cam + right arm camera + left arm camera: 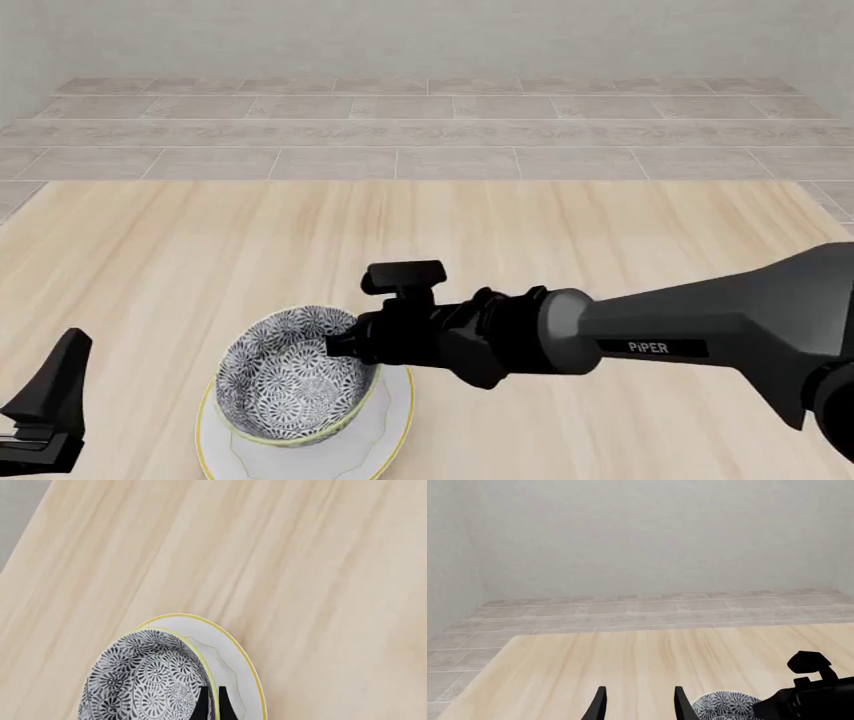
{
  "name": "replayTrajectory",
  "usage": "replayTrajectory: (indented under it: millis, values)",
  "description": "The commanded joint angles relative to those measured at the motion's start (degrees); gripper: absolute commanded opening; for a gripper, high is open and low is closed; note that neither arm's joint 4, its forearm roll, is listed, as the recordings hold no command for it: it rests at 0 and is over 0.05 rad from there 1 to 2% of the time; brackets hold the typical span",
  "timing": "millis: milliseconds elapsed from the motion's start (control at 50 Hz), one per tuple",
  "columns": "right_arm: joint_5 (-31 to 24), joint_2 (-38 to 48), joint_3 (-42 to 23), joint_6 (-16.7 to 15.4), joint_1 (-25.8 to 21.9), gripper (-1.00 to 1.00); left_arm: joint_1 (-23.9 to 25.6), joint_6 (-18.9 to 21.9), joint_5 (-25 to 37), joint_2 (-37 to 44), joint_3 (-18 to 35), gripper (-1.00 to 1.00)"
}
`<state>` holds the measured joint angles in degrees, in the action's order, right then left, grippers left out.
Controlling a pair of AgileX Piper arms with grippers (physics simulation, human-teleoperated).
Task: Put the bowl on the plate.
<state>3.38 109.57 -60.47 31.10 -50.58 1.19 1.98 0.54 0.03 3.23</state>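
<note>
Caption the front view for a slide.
Right gripper pinches the rim of the patterned bowl, tilted over the white plate; left gripper waits aside.

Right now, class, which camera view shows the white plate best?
The right wrist view: the plate shows its yellow rim and scalloped inner edge beside the bowl. The front view shows only its near part under the bowl. The left wrist view shows none of it.

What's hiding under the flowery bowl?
The white plate sits under the bowl; its yellow-edged rim pokes out around the bowl. The plate's middle is covered by the bowl, so it cannot be seen. The right gripper pinches the bowl's rim.
</note>
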Motion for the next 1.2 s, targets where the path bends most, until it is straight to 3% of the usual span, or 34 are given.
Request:
replayTrajectory:
  millis: [20,880,900,1200]
  values:
    - [-0.1,0.3,0.3,-0.3,0.1,-1.00,0.1,0.1,0.0,0.0,0.0,1.00]
    - [0.4,0.2,0.7,-1.0,-1.7,-1.00,0.1,0.1,0.0,0.0,0.2,1.00]
    - [0.4,0.2,0.7,-1.1,-1.6,1.00,0.1,0.1,0.0,0.0,0.1,1.00]
    - [0.5,0.5,0.7,-1.1,-1.9,1.00,0.1,0.0,-0.1,0.0,0.2,1.00]
